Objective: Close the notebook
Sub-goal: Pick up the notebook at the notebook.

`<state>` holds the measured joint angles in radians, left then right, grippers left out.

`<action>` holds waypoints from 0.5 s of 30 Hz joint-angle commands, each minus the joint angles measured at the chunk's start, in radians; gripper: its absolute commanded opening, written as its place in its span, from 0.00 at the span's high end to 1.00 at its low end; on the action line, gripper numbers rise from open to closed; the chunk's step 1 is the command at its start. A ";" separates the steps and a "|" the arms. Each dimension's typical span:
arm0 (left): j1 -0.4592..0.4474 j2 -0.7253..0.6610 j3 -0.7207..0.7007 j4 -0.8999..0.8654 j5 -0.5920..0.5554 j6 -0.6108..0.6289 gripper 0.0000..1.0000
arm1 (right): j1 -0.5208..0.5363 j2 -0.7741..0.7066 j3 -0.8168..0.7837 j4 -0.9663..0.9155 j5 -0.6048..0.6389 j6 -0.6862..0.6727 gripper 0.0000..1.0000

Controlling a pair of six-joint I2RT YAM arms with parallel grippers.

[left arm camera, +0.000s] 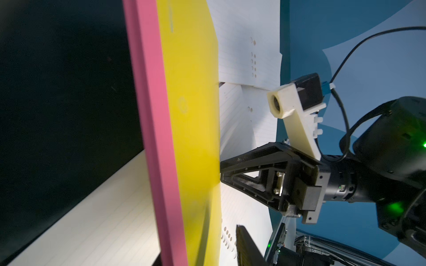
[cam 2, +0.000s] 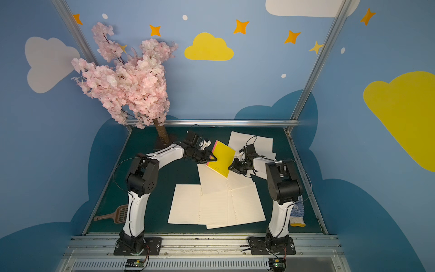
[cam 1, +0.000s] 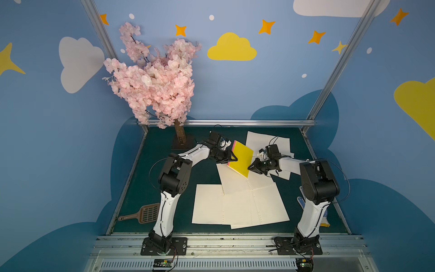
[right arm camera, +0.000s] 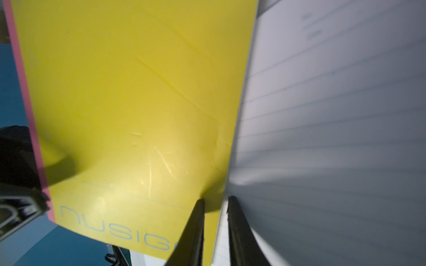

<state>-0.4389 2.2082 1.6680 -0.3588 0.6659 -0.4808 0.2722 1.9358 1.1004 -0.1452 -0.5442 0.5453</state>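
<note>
Watching the left gripper (cam 1: pixel 233 158) straddling the pink spine (left arm camera: pixel 149 115), we are failing to tell if it's clamping. The thin yellow plastic-covered notebook (cam 1: pixel 241 156) is hanging tilted in mid-air over loose lined paper sheets (cam 1: pixel 240 202). We're judging it light, floppy and slick, so the stiffer spine is looking like the best hold. The right gripper (cam 1: pixel 249 167) is pinching tight on its free edge.

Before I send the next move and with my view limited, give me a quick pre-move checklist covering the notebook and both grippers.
1. Right gripper shut on the notebook's free edge: ok.
2. Left gripper gripping the pink spine: cannot tell.
3. Notebook lying flat: not ok, held tilted above the loose sheets.
4. Yellow cover closed over the pages: cannot tell.
5. Litter scoop and glove away from the notebook: ok.
</note>
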 commanded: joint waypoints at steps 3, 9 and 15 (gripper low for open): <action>-0.001 -0.029 0.030 -0.064 -0.052 0.051 0.76 | 0.009 0.012 -0.013 -0.022 0.008 -0.002 0.78; -0.007 -0.037 0.034 -0.079 -0.073 0.063 0.92 | 0.009 0.008 -0.011 -0.024 0.007 -0.002 0.78; -0.012 -0.054 0.038 -0.094 -0.110 0.067 0.97 | 0.008 -0.014 -0.013 -0.032 0.007 -0.009 0.76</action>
<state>-0.4469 2.2051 1.6806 -0.4263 0.5854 -0.4370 0.2722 1.9354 1.1004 -0.1452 -0.5446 0.5449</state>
